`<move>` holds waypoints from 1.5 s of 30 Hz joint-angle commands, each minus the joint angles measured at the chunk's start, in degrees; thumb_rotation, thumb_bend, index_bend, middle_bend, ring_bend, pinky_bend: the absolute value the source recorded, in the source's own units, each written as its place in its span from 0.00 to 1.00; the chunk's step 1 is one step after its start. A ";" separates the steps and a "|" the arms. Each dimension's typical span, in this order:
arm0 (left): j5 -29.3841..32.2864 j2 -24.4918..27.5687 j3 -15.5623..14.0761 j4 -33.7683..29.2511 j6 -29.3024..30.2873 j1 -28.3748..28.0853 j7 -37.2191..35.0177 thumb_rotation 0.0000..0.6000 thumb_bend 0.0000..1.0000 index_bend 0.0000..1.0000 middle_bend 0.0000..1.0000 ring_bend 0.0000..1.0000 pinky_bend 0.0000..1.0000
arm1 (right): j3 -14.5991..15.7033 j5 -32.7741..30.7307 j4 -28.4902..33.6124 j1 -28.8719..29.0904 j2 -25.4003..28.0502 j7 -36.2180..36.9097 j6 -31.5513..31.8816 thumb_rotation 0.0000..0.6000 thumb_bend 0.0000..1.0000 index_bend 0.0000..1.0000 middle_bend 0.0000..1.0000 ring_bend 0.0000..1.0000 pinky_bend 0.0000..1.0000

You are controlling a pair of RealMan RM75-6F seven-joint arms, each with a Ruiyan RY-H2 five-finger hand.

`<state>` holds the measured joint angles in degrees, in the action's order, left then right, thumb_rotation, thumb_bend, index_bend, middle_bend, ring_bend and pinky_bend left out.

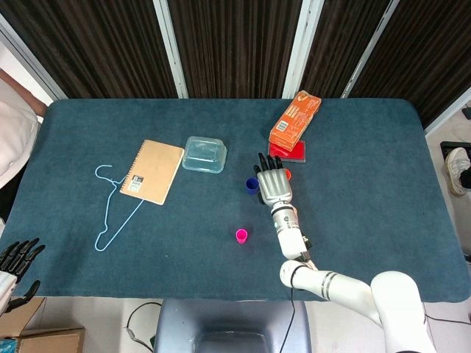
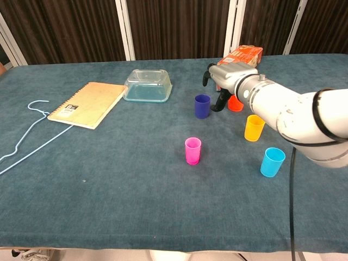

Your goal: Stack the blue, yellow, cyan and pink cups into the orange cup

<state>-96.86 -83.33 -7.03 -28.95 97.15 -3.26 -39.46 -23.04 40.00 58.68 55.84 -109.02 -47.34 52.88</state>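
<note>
In the chest view the blue cup [image 2: 202, 106], orange cup [image 2: 236, 104], yellow cup [image 2: 254, 128], cyan cup [image 2: 272, 162] and pink cup [image 2: 193, 150] all stand upright and apart on the blue table. My right hand [image 2: 224, 82] hovers between the blue and orange cups with its fingers stretched out, holding nothing. In the head view that right hand [image 1: 272, 182] partly covers the orange cup [image 1: 286, 173], beside the blue cup [image 1: 251, 186]. Its arm hides the yellow and cyan cups there. The pink cup [image 1: 241, 235] stands nearer. My left hand [image 1: 16, 258] hangs open off the table's near left corner.
An orange box [image 1: 294, 120] leans on a red tray [image 1: 293, 152] just behind the orange cup. A clear lidded container [image 1: 204, 154], a tan notebook [image 1: 151, 170] and a light-blue wire hanger [image 1: 114, 209] lie on the left half of the table.
</note>
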 commanded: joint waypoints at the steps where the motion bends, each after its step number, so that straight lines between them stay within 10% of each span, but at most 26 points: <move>1: 0.00 0.00 0.01 0.03 0.03 0.01 -0.05 1.00 0.43 0.00 0.00 0.00 0.08 | -0.19 -0.89 -1.25 0.85 -0.72 0.54 -0.87 1.00 0.44 0.37 0.00 0.00 0.00; 21: 0.16 0.01 0.24 0.64 0.50 0.17 -1.08 1.00 0.43 0.00 0.00 0.00 0.08 | -0.43 -1.94 -6.52 3.21 -4.52 2.79 0.95 1.00 0.49 0.59 0.00 0.00 0.03; 33: -0.73 -0.20 -0.41 0.75 1.17 0.20 -0.48 1.00 0.43 0.00 0.00 0.00 0.08 | -0.61 1.04 9.54 -3.76 8.46 4.96 9.09 1.00 0.49 0.58 0.01 0.00 0.04; 45: -1.19 -0.39 -0.82 0.13 0.37 -0.32 0.90 1.00 0.43 0.00 0.00 0.00 0.08 | 1.10 -2.67 5.18 -4.01 8.81 5.44 4.69 1.00 0.49 0.55 0.01 0.00 0.04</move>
<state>-98.05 -83.73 -7.84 -28.81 97.51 -3.57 -38.57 -22.21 37.52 64.46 51.63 -99.78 -42.14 58.05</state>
